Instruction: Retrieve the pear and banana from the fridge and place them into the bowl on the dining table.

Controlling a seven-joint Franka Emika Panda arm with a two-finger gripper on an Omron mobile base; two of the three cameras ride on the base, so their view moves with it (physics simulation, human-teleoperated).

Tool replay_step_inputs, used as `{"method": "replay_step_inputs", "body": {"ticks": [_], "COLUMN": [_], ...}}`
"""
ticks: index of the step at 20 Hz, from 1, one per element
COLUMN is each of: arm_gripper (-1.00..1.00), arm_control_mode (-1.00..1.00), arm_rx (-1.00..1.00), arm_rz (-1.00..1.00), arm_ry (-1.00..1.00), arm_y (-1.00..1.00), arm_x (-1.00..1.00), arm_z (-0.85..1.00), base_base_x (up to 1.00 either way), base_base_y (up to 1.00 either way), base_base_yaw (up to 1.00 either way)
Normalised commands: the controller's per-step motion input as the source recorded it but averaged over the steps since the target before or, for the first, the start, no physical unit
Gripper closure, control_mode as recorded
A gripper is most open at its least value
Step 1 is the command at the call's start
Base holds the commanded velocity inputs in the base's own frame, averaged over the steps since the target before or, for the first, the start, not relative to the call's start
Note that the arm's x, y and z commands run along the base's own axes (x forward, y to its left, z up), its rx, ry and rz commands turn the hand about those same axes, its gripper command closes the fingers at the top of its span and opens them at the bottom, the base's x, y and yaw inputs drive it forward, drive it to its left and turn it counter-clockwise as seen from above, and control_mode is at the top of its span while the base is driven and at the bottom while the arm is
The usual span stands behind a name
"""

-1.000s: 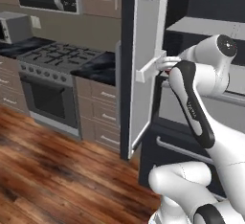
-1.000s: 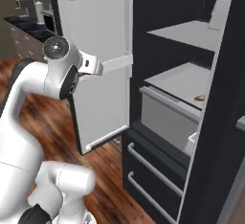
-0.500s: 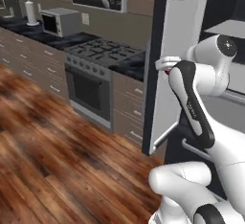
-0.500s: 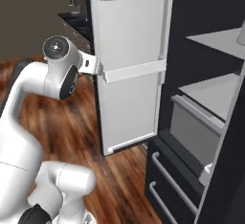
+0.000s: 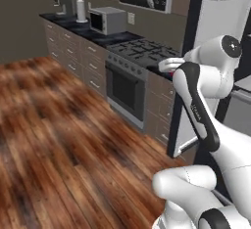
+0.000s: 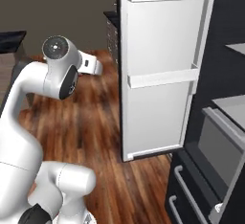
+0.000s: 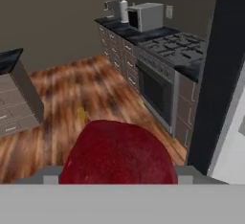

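Observation:
In the hand view a dark red, rounded pear sits between the two grey finger pads, and my gripper is shut on it. A small yellowish stub shows at the pear's upper left edge. From the base views, the hand is held out at chest height, away from the fridge. The fridge's door stands open with its pale inside facing me. The banana and the bowl are out of view. A black slab corner on a tan base shows at the left; I cannot tell whether it is the dining table.
Along the wall runs a black counter with a toaster oven, a paper towel roll and a coffee machine, then a stove with its oven. Open wooden floor spreads to the left. The fridge's lower drawers are at the right.
The whole picture has slid right as the base turns left, away from the fridge. The counter and floor have come into view. The pear stays in the gripper.

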Motion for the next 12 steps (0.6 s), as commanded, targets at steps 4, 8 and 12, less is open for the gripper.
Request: {"method": "replay_step_inputs", "body": {"ticks": [4,8,12], "arm_gripper": [1.0,1.0,1.0], "arm_control_mode": [1.0,1.0,1.0], "arm_rx": [0.0,0.0,0.0], "arm_rz": [0.0,0.0,0.0], "arm_ry": [0.0,0.0,0.0], "arm_y": [0.0,0.0,0.0], "arm_x": [0.0,0.0,0.0], "arm_z": [0.0,0.0,0.0], "base_base_x": [0.0,0.01,0.26], "base_base_y": [0.28,0.37,0.52], "base_base_yaw": [0.31,0.28,0.24]}}
